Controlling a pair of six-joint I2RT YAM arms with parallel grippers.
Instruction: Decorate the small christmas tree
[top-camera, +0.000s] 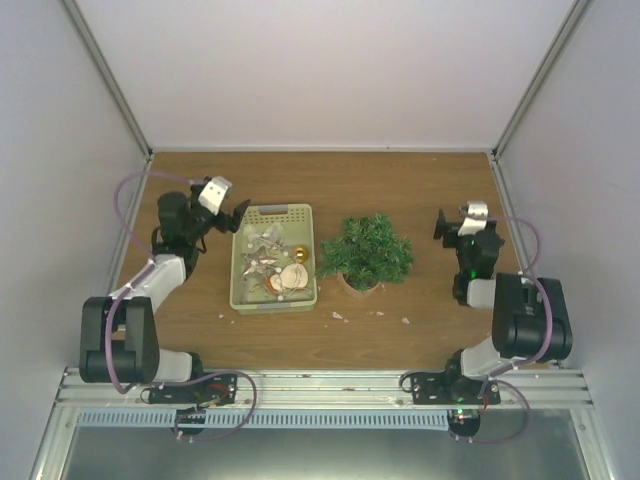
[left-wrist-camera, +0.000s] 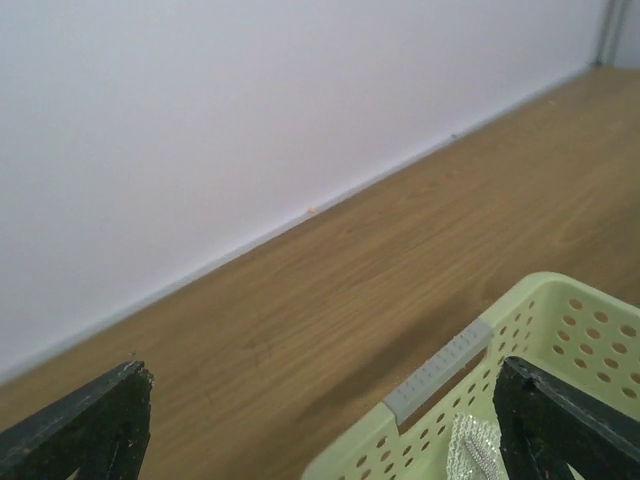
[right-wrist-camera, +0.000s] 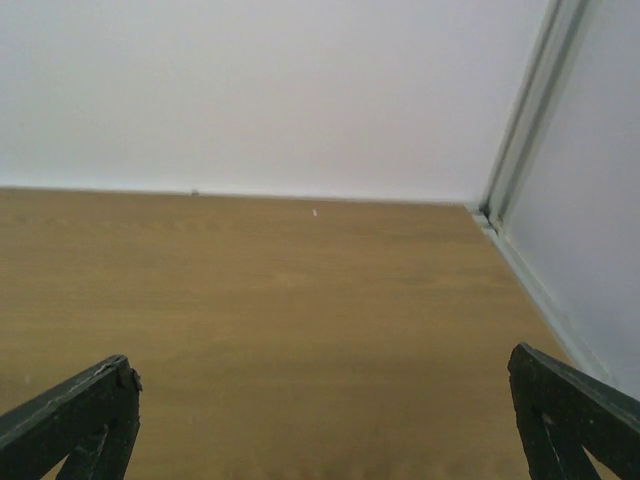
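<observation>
The wooden table (top-camera: 400, 190) stretches ahead of both grippers to the white back wall (top-camera: 330, 70); in the right wrist view only bare board and the corner post lie ahead of the right gripper's fingers.

The left arm (top-camera: 150, 285) reaches forward on its side and the right arm (top-camera: 510, 320) stands folded on the other.

A pale green tray (top-camera: 240, 270) lies just to the right of the left gripper (top-camera: 238, 215). In the left wrist view the tray's perforated far corner, with a grey strip (left-wrist-camera: 440, 370) on its rim, sits under the right-hand finger (left-wrist-camera: 560, 420).

The small christmas tree (top-camera: 368, 250) stands upright in its brownish pot (top-camera: 360, 285). It is between the two grippers: right of the left gripper, level with the tray and just beside it, and left of the right gripper (top-camera: 445, 225), apart from it.

The left gripper is released, its fingers spread wide with nothing between them, poised over the tray's far left corner. The right gripper is likewise spread wide and empty above bare table.

Inside the tray, right of and nearer than the left gripper, lie silvery ornaments (top-camera: 262, 245), a pale round disc (top-camera: 293, 277) and a small gold ball (top-camera: 299, 254). One silver piece (left-wrist-camera: 475, 445) shows beside the left gripper's right-hand finger.

Tiny pale scraps (top-camera: 338, 316) dot the table nearer than the tree.
</observation>
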